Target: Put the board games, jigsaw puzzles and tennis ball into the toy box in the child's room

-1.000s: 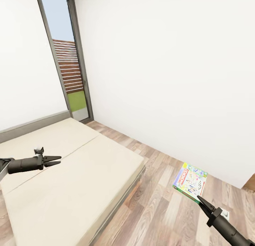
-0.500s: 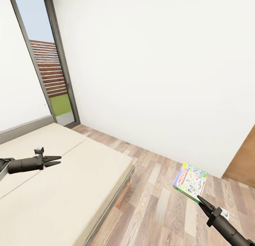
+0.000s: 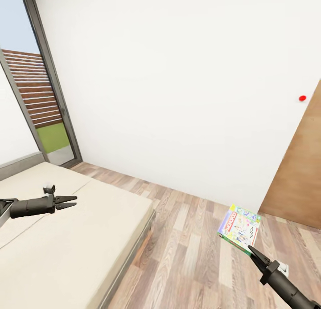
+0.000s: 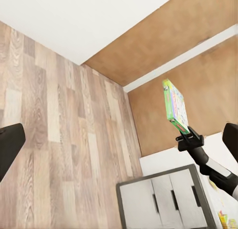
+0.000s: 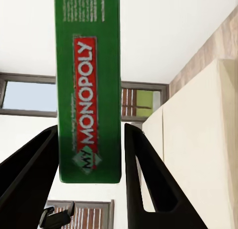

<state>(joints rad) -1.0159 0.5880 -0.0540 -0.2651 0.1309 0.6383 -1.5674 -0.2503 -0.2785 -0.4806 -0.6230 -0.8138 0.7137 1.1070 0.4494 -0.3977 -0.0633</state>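
A green Monopoly board game (image 3: pixel 240 227) hangs over the wood floor at the lower right, with my right gripper (image 3: pixel 254 252) shut on its near edge. In the right wrist view the box (image 5: pixel 89 85) stands on end between the two dark fingers (image 5: pixel 148 179). The left wrist view shows the same box (image 4: pixel 174 106) held up by the right gripper (image 4: pixel 188 139). My left gripper (image 3: pixel 73 201) hovers above the cream bed (image 3: pixel 67 242) with its jaws apart and nothing between them. The toy box, tennis ball and jigsaw puzzles are out of view.
A wood-panel door (image 3: pixel 298 175) stands at the right, with a red round wall button (image 3: pixel 302 98) beside it. A tall glass door (image 3: pixel 31 104) is at the far left. A dark-framed cabinet with grey panels (image 4: pixel 163 199) stands in the left wrist view. Plank floor (image 3: pixel 191 255) lies between bed and wall.
The camera has swung to the right: bed and glass door slid left in the picture, and the wood door and red button came into view. Both arms hold the same pose.
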